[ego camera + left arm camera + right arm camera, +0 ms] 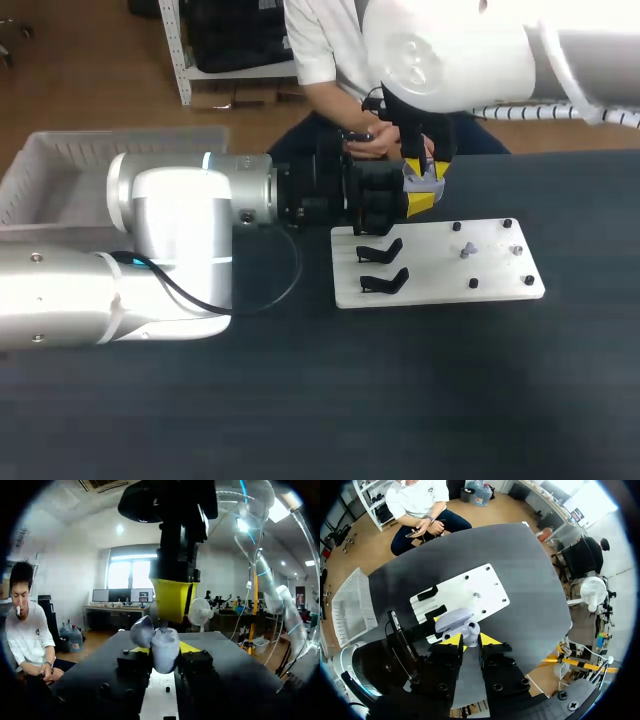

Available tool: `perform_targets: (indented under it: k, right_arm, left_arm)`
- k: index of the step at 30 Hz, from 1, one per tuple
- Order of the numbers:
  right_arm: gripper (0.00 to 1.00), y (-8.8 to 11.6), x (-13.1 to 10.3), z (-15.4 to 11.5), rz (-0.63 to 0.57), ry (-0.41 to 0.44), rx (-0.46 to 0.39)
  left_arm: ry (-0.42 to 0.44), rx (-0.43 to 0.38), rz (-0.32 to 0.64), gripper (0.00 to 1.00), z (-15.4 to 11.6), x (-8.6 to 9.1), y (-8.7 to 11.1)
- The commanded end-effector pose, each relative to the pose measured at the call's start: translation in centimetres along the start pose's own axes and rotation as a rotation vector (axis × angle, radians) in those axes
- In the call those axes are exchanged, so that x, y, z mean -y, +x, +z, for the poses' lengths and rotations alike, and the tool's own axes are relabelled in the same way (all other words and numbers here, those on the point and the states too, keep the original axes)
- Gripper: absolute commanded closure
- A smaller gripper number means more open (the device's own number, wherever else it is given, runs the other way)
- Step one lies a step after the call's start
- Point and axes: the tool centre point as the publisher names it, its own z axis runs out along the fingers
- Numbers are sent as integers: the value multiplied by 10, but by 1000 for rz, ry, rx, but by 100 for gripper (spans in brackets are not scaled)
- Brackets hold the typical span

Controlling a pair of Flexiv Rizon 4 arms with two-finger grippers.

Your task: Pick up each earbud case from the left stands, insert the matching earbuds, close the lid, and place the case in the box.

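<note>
My left gripper (167, 650) is shut on a pale lavender earbud case (165, 652), whose lid (142, 630) stands open. It holds the case above the middle of the white plate's far edge. From above, my right gripper (471, 639) hangs straight over the open case (451, 619), shut on a small pale earbud (471, 630) at the case's mouth. In the head view both grippers meet (420, 190) and partly hide the case. Two black stands (380, 250) (385, 281) on the plate's left side are bare. A grey earbud (467, 250) lies on the plate's right half.
A white slatted bin (60, 170) stands at the table's far left, behind my left arm. Small black pegs (507, 224) dot the plate's right half. The dark tabletop (400, 400) stretches in front of the plate.
</note>
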Motion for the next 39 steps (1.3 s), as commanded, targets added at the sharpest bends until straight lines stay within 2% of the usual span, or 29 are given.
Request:
perform_targets:
  k: [1, 39]
  right_arm:
    - [100, -2, -3, 1, 1, 9, -5]
    - [100, -3, -2, 15, 7, 21, -33]
  left_arm:
    - [-6, 7, 5, 100, 0, 1, 1]
    - [-6, 7, 5, 100, 0, 1, 1]
